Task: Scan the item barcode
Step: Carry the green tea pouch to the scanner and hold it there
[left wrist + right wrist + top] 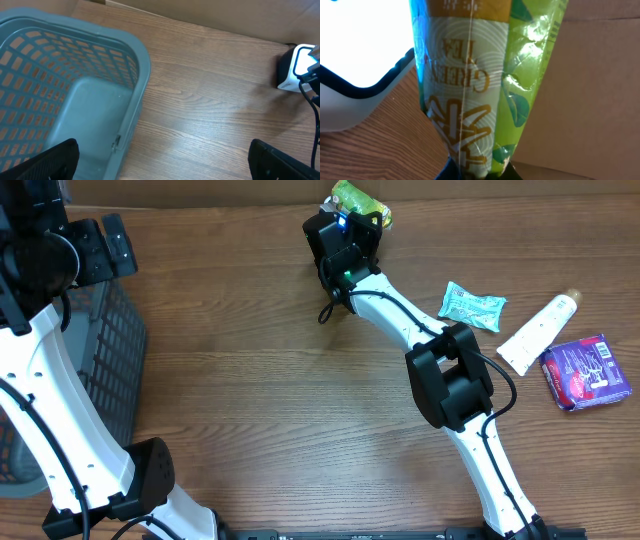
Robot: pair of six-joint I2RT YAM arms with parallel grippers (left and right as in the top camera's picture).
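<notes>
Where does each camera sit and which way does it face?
Overhead: above table, looking down; left arm, right arm, basket, green tea packet.
Left wrist: on left arm, facing basket and scanner; open left gripper at bottom corners.
Right wrist: on right arm, facing packet pinched by right gripper.
Shared: both wrists see scanner.

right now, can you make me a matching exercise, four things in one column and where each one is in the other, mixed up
Things:
1. green tea packet
2. basket
3. white tube
4. purple packet

Places:
a. lying flat, farthest out on the right arm's side
b. on the left arm's side, under that arm
c. pinched in the right gripper, next to the scanner
d. lying between the teal sachet and the outermost packet

Pairs: 1-c, 2-b, 3-d, 4-a
</notes>
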